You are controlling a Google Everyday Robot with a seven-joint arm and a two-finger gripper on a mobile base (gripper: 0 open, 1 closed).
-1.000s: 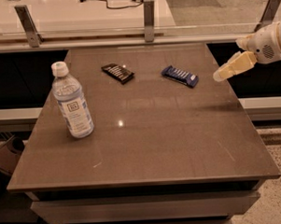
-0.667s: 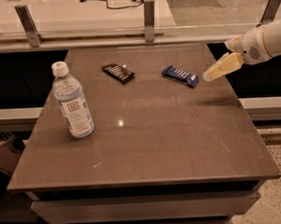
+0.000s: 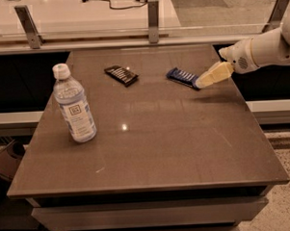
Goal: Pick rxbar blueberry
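Currently, you are in the approach step. The tool (image 3: 204, 80) hangs at the right of the frame, in its upper half. Its pale tip is just beside the right end of the rxbar blueberry (image 3: 183, 77); contact cannot be confirmed. You cannot tell from this view whether the tool is released or clenched, so treat that state as unknown. Nothing is seen held in it.

The rxbar blueberry lies flat on the tabletop (image 3: 161, 150), right of centre in the upper part of the frame. Its long axis runs from upper left to lower right.

Next move, as a judgement:
1. Centre the tool over the middle of the bar.
2. Align the tool across the bar's short side.
3. Descend until the bar can be pinched, then lift.

Materials and shapes:
- The rxbar blueberry is a thin, flat rectangle in a blue wrapper with pale lettering. It offers little height to grip and will probably slide on the surface if nudged.
- The tabletop is smooth, grey-brown and slightly glossy, with small light reflections.
- The dark bar (image 3: 121, 75) is of similar shape and lies at upper centre, apart from the blue one. Do not confuse them.
- The water bottle (image 3: 74, 103) is clear, with a white cap and a label. It stands upright at the left, well apart.
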